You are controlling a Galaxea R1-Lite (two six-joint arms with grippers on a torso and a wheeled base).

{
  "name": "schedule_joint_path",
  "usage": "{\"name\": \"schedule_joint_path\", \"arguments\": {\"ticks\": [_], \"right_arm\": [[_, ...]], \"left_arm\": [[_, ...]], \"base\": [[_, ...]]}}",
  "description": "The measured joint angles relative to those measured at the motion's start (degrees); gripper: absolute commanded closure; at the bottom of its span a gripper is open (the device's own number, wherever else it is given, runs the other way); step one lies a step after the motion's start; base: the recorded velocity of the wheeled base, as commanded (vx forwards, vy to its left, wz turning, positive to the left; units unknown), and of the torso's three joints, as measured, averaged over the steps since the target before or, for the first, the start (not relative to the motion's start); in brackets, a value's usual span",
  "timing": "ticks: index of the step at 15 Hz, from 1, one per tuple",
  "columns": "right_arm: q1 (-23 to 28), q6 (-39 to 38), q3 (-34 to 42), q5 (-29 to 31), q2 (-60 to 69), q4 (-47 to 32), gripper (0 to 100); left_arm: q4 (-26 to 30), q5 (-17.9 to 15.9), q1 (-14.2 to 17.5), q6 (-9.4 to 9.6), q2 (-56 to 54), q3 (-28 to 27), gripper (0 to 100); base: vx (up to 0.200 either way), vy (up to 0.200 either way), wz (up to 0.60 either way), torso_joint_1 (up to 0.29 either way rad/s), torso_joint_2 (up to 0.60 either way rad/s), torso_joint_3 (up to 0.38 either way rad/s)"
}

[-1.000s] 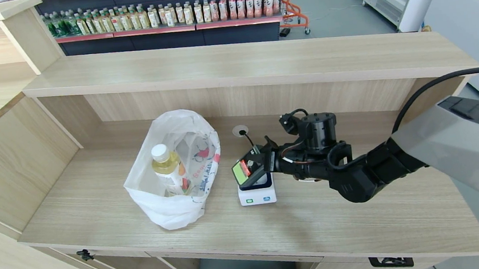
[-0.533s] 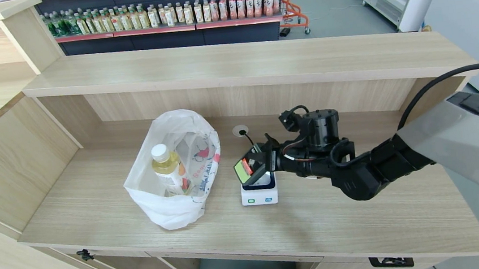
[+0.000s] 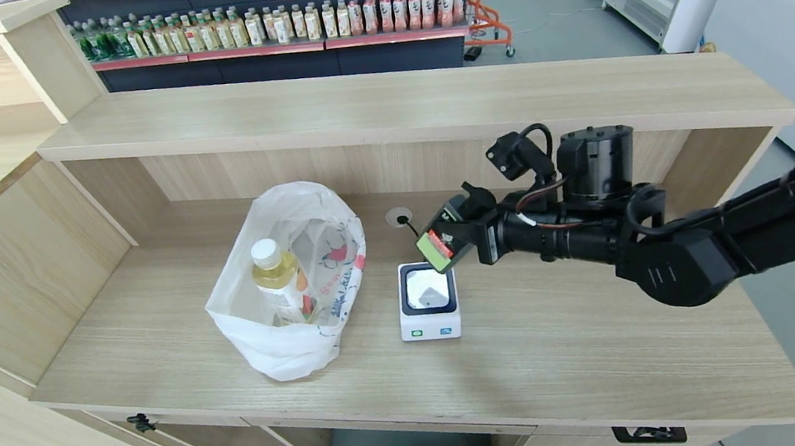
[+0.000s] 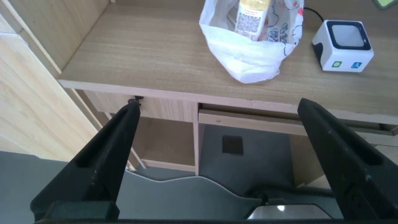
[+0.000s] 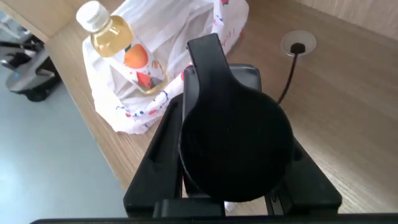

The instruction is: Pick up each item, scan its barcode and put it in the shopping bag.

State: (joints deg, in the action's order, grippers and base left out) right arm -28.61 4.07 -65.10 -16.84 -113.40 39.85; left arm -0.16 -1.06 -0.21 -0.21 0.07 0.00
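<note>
My right gripper point(image 3: 446, 238) is shut on a small green and red packet point(image 3: 436, 250), held in the air just above and behind the white barcode scanner point(image 3: 429, 310). The scanner's glass window faces up, uncovered. Left of it stands the white shopping bag point(image 3: 292, 287), open at the top, with a yellow drink bottle point(image 3: 274, 268) upright inside. In the left wrist view my left gripper point(image 4: 217, 162) hangs open in front of and above the counter's front edge, with the bag point(image 4: 249, 53) and the scanner point(image 4: 345, 42) farther off. The bag point(image 5: 149, 87) and the bottle point(image 5: 111, 36) also appear in the right wrist view.
The wooden counter point(image 3: 533, 364) has a raised back wall and a side wall on the left. A cable grommet point(image 3: 398, 216) sits behind the scanner. Store shelves of bottles point(image 3: 270, 24) stand beyond the counter.
My right gripper has risen and drawn back to the right with the packet, uncovering the scanner's window. Bag, bottle and scanner have stayed put.
</note>
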Motion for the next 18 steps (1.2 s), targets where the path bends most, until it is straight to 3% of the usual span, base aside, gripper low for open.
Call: {"name": "schedule_joint_path", "arguments": {"ticks": [7,10,12,18], "right_arm": [[1.9,0.8,1.0,-0.2,3.6,-0.4,100],[1.8,0.7,-2.5,-0.3,0.7,-0.4,100],[1.7,0.7,-6.7,-0.4,-2.7,-0.7,100],[1.4,0.7,-15.1,-0.4,-12.7,-3.0,100]], "left_arm": [[0.0,0.0,0.0,0.05,0.0,0.0,0],[0.0,0.0,0.0,0.21,0.0,0.0,0],[0.0,0.0,0.0,0.28,0.0,0.0,0],[0.0,0.0,0.1,0.3,0.0,0.0,0]], "base": [[0.0,0.2,0.0,0.0,0.0,0.0],[0.0,0.2,0.0,0.004,0.01,0.001],[0.2,0.2,0.0,0.005,0.0,0.005],[0.0,0.0,0.0,0.0,0.0,0.0]]}}
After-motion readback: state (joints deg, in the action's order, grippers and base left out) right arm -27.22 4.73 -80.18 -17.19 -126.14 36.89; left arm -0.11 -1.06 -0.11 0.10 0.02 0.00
